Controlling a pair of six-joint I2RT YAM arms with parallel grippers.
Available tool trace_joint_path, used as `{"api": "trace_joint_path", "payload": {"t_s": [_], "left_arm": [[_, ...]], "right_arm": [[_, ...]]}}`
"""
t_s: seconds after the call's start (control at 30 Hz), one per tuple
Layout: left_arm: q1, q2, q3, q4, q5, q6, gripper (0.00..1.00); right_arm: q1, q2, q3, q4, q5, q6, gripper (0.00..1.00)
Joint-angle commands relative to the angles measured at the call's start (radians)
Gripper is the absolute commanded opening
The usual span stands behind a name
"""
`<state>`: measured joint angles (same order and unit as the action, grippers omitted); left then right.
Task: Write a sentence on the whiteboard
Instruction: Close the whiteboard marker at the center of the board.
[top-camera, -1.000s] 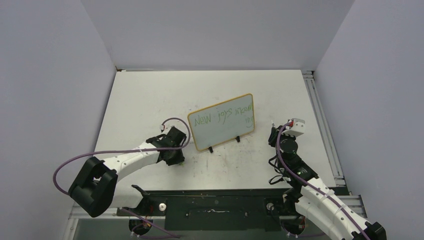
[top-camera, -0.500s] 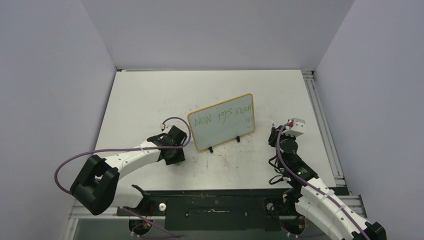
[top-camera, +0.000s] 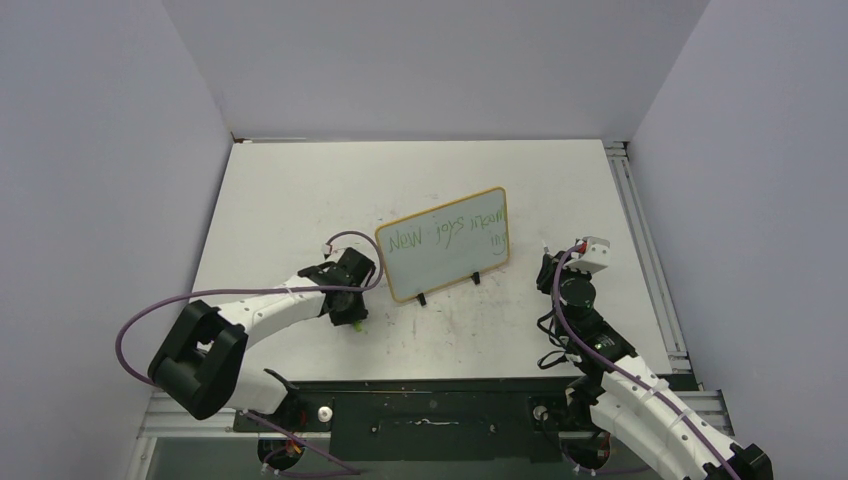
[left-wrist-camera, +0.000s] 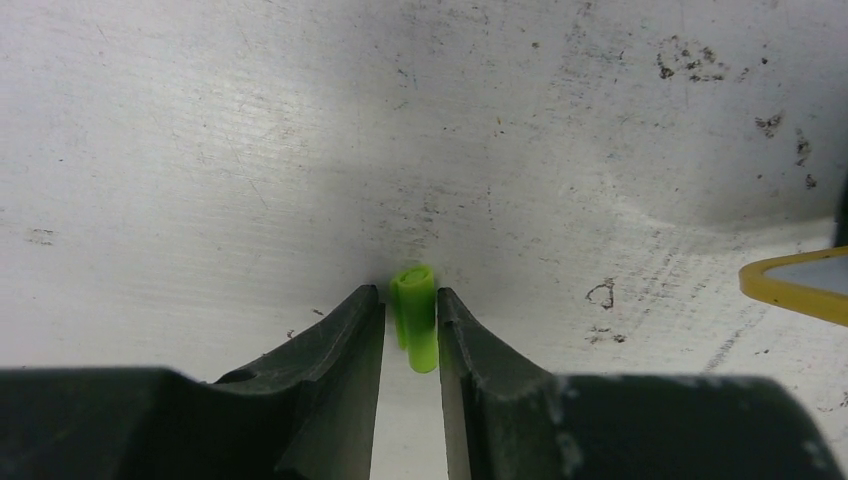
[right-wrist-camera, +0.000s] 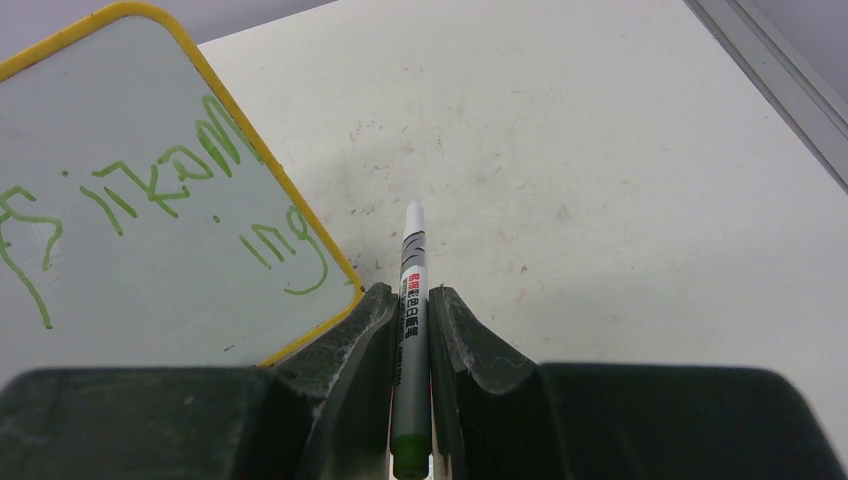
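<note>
Top external: high behind the near edge of the table (top-camera: 300, 190), looking down over all of it.
Left wrist: close above the table, looking down at it.
Right wrist: low, close.
Shared: the whiteboard (top-camera: 445, 245), in all three.

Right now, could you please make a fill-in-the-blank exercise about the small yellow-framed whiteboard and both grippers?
1. The handwritten sentence on the small yellow-framed whiteboard is ____ in colour.
2. The right gripper is shut on a slim grey ____.
3. Between the left gripper's fingers sits a small green plastic ____.
Missing words: green; marker; cap.
</note>
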<state>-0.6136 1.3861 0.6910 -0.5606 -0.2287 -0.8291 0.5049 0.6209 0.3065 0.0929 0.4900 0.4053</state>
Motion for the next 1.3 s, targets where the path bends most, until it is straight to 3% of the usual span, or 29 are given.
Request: {"api": "trace_joint_path", "payload": {"t_s": [0.0,0.2,0.37,0.6,0.83,1.03,1.17,1.27], "left_arm": [[0.003,0.010,0.023,-0.045,-0.022,0.021,0.24],[0.003,0.023,0.016,-0.065,-0.006,0.034,0.12],[0.010,-0.054,-0.009,-0.063,-0.013,0.007,0.00],[0.071,-0.243,-0.059,0.037,0.050,-0.072,0.00],[0.139,-0.463,-0.047,0.126,0.133,-0.146,0.00],[0.196,-0.631,-0.014,0.277,0.219,-0.249,0.00],[0.216,-0.661,0.009,0.407,0.295,-0.326,0.00],[0.221,-0.647,0.013,0.528,0.335,-0.405,0.00]], "right_arm": [[0.003,-0.002,0.003,0.038,0.000,0.000,0.05],[0.004,-0.003,0.003,0.036,0.000,0.000,0.05],[0.002,-0.008,0.012,0.029,-0.004,-0.001,0.05],[0.004,-0.038,0.031,0.047,-0.117,-0.031,0.05],[0.011,-0.144,0.073,0.101,-0.412,-0.064,0.05],[0.023,-0.128,0.106,0.274,-0.645,0.036,0.05],[0.098,-0.027,0.102,0.463,-0.716,0.106,0.05],[0.237,0.040,0.111,0.557,-0.644,0.078,0.05]]}}
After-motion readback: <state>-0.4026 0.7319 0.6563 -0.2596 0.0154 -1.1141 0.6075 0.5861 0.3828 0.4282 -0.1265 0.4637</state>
